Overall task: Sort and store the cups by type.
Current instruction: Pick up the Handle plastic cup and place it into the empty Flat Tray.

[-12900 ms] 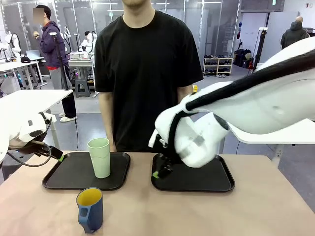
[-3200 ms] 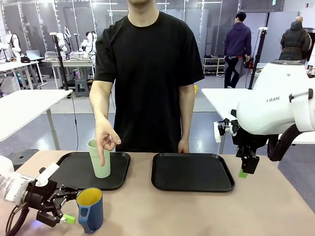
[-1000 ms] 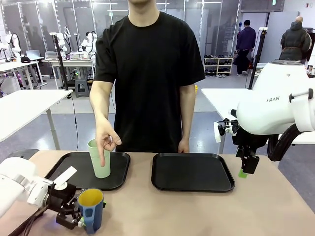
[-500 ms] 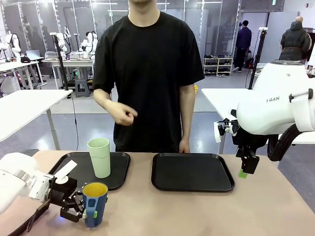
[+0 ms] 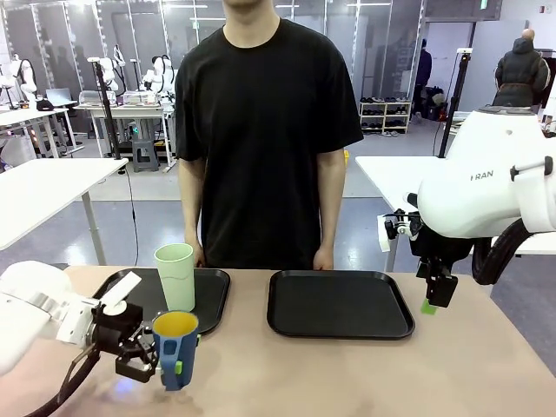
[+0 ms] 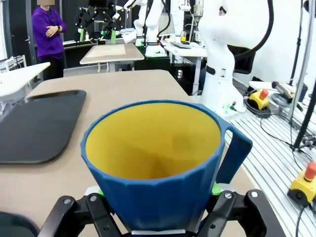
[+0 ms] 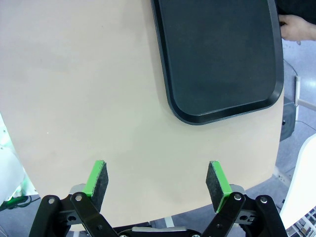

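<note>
Dark blue mug with yellow inside and faceted sides, upright, handle facing the near edge, clamped in the left gripper near the table's front left. Tall pale green tumbler, no handle, stood upright on the left black tray, just behind the mug.

Grey floor, white worktables, a shoe rack against glass partitions.
</note>
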